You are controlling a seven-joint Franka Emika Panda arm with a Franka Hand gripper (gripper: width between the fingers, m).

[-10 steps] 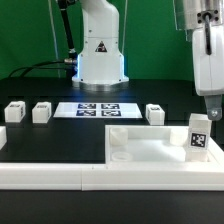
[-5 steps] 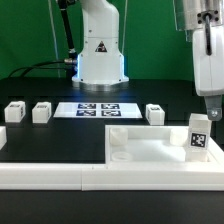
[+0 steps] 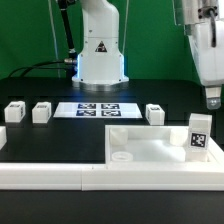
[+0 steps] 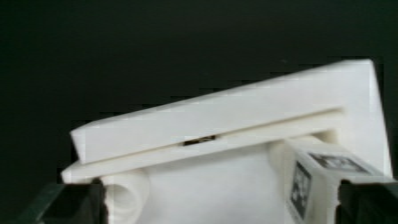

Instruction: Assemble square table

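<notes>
Bench (image 3: 55,145): dark surface carrying all the parts. Robot base (image 3: 100,45): white, at 12 o'clock in the exterior view. Arm (image 3: 200,40): comes down at 2 o'clock. Rail (image 3: 50,177): long, white and L-shaped, running across 6 o'clock and turning up at 8 o'clock. Table top (image 3: 150,148): white square slab with a raised rim, lying flat at 4 to 5 o'clock and just behind the rail. It has a round corner hole (image 3: 121,156) on its 9 o'clock side, and it fills only the lower part of the wrist view (image 4: 214,120). Marker board (image 3: 97,109): flat, near the centre. Upright leg (image 3: 198,136): stands on the slab's 3 o'clock corner with its tag facing the camera, and also shows in the wrist view (image 4: 331,176). Loose legs: two at 9 o'clock (image 3: 15,110) (image 3: 42,111) and one (image 3: 154,113) just at 3 o'clock of the marker board. Jaws: hang above the upright leg, apart from it. They are wide open and hold nothing.
</notes>
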